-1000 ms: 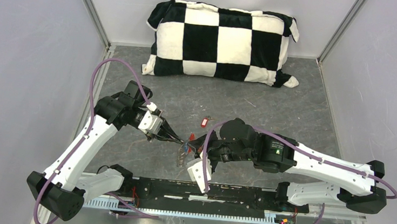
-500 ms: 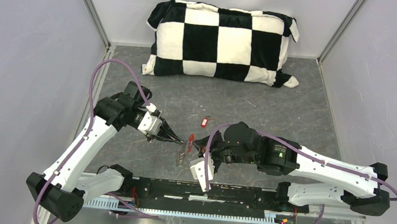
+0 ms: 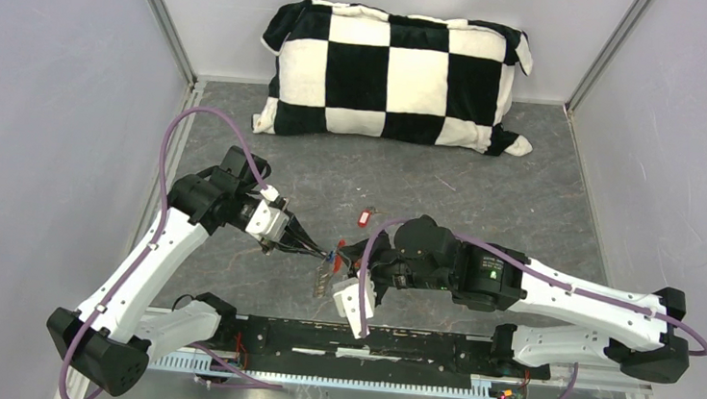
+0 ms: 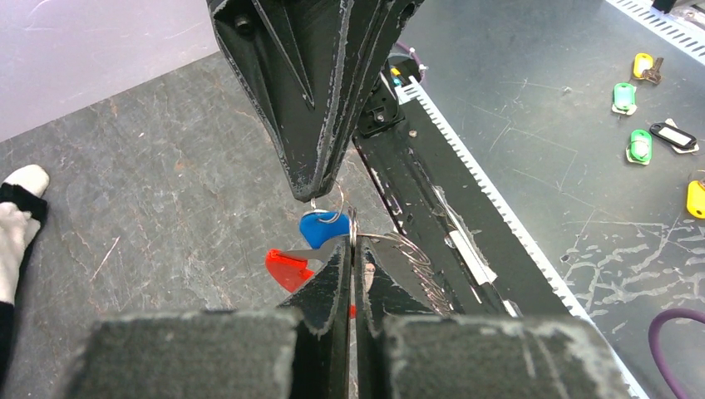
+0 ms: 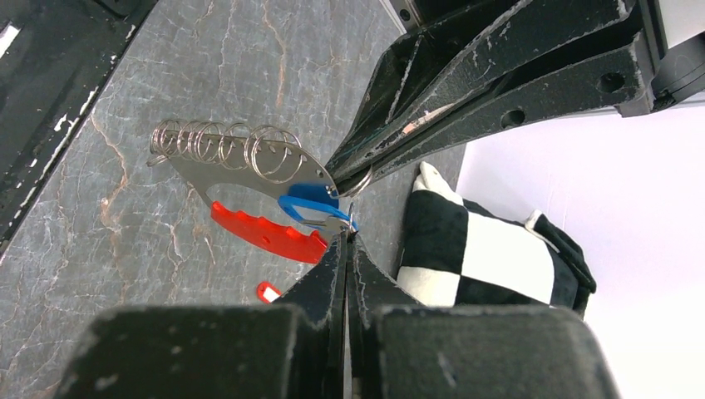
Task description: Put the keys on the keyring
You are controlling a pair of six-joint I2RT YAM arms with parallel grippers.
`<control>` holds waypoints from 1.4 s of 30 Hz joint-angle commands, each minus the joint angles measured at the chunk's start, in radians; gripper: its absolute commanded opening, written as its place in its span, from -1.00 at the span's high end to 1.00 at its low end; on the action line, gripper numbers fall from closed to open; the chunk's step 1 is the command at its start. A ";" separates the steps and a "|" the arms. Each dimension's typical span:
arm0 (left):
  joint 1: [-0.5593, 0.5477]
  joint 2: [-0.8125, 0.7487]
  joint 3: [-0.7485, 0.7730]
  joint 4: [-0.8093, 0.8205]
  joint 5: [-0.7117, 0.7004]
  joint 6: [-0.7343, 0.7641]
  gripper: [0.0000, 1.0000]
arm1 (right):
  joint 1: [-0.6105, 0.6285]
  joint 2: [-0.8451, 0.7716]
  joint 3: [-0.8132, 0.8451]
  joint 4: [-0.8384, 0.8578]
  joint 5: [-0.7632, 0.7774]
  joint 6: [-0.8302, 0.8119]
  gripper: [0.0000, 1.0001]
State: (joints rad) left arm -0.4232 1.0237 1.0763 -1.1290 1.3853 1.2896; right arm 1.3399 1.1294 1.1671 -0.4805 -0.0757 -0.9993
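My left gripper (image 3: 314, 247) is shut on a thin silver keyring (image 4: 352, 235); its tips also show in the right wrist view (image 5: 356, 178). My right gripper (image 3: 349, 255) faces it tip to tip and is shut on the small ring of a blue-tagged key (image 5: 309, 202). The blue tag (image 4: 321, 226) hangs between the two grippers. A silver plate with several wire coils (image 5: 237, 155) and a red plastic grip (image 5: 268, 234) hangs from the same cluster, well above the table. A red-and-white tagged key (image 3: 363, 218) lies on the table behind the grippers.
A black-and-white checked pillow (image 3: 394, 76) lies at the back. A black rail (image 3: 385, 342) runs along the near edge. Green and yellow tagged keys (image 4: 637, 145) lie on the lower surface beyond that rail. Grey walls close in both sides.
My right gripper has edged slightly left toward the left gripper. The hanging cluster has turned, so the blue tag now shows just left of the red grip.
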 commanded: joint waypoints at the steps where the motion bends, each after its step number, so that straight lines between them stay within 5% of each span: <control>1: -0.003 -0.014 0.002 0.014 0.014 0.023 0.96 | -0.002 0.001 0.004 0.033 -0.029 0.003 1.00; 42: -0.003 0.003 -0.001 0.015 0.001 -0.006 0.96 | -0.002 0.026 0.031 0.054 -0.082 -0.031 1.00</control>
State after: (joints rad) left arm -0.4232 1.0260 1.0737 -1.1282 1.3636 1.2892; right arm 1.3396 1.1473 1.1675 -0.4767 -0.1326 -1.0187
